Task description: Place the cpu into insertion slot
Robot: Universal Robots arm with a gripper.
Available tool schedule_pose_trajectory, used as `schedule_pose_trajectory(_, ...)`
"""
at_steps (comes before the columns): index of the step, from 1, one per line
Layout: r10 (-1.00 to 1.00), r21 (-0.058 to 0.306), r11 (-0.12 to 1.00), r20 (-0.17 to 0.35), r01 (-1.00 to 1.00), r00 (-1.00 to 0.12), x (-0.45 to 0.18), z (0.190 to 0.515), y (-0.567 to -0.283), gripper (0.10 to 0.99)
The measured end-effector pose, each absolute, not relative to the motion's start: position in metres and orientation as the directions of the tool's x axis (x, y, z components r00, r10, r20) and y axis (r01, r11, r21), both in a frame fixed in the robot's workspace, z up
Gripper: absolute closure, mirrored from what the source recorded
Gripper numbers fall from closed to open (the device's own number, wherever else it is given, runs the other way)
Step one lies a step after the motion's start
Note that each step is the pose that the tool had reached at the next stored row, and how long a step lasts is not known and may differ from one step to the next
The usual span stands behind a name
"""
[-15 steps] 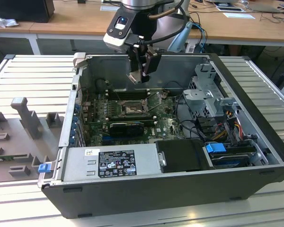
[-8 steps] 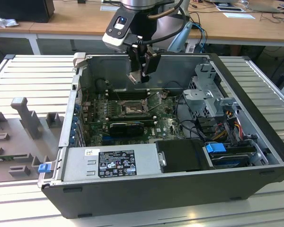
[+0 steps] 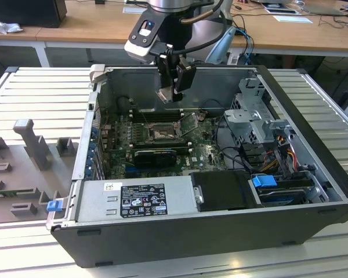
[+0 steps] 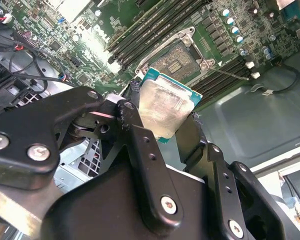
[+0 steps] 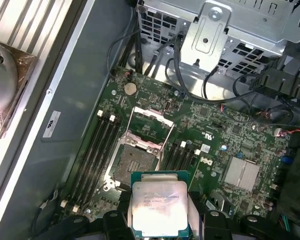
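Exterior view overlooks case (image 3: pixel 191 231); wrist views share motherboard (image 5: pixel 230 135) (image 4: pixel 210 35).

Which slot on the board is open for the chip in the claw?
The square insertion slot, its metal frame flipped up and contacts bare. The memory slots either side of it are long, narrow bars.

The arm (image 3: pixel 173 6) comes straight down from above, its black two-finger gripper (image 3: pixel 173 92) pointing downward in mid-air, fingers (image 4: pixel 140 135) clamped on opposite edges of the cpu (image 5: pixel 159 207).
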State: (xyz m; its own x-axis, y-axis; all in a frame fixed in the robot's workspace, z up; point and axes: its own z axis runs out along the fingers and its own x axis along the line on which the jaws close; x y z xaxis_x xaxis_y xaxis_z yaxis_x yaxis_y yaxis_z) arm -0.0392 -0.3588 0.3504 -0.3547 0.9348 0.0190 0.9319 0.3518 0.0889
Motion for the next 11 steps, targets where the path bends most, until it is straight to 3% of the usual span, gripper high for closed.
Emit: schedule_pose_trajectory(11,0.949,0.089,0.313,0.019,0.946,-0.316,-0.0392,0.3494,-0.3588,0.557)
